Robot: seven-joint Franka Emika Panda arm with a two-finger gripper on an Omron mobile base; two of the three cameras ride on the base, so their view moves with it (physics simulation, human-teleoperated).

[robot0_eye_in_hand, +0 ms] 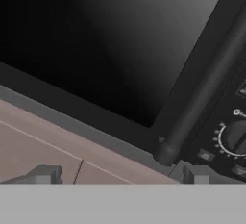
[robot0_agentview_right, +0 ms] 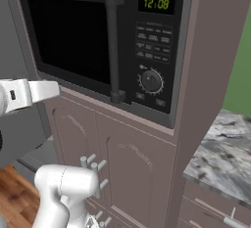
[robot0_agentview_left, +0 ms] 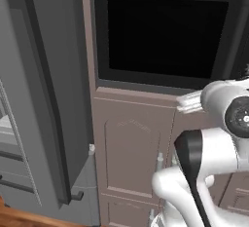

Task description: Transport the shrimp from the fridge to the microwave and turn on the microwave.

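The microwave (robot0_agentview_left: 165,36) (robot0_agentview_right: 73,36) (robot0_eye_in_hand: 110,40) is built into a brown cabinet column, and its black glass door is shut. A dark bar handle (robot0_agentview_right: 113,46) (robot0_eye_in_hand: 206,98) runs down the door's right side. My gripper (robot0_eye_in_hand: 120,176) hovers close in front of the door's lower edge, left of the handle's foot. It is open, its fingertips (robot0_eye_in_hand: 45,175) wide apart with nothing between them. The fridge (robot0_agentview_left: 44,99) stands at the left, its grey door swung open and pale shelves (robot0_agentview_left: 7,138) showing. The shrimp is out of view.
Right of the handle are the control panel's round dial (robot0_agentview_right: 151,81) (robot0_eye_in_hand: 235,136), its buttons and a green clock (robot0_agentview_right: 156,3). Brown cabinet doors (robot0_agentview_left: 131,148) (robot0_agentview_right: 137,173) lie below the microwave. A marble counter (robot0_agentview_right: 225,158) sits at the right and wood floor (robot0_agentview_left: 19,218) lower left.
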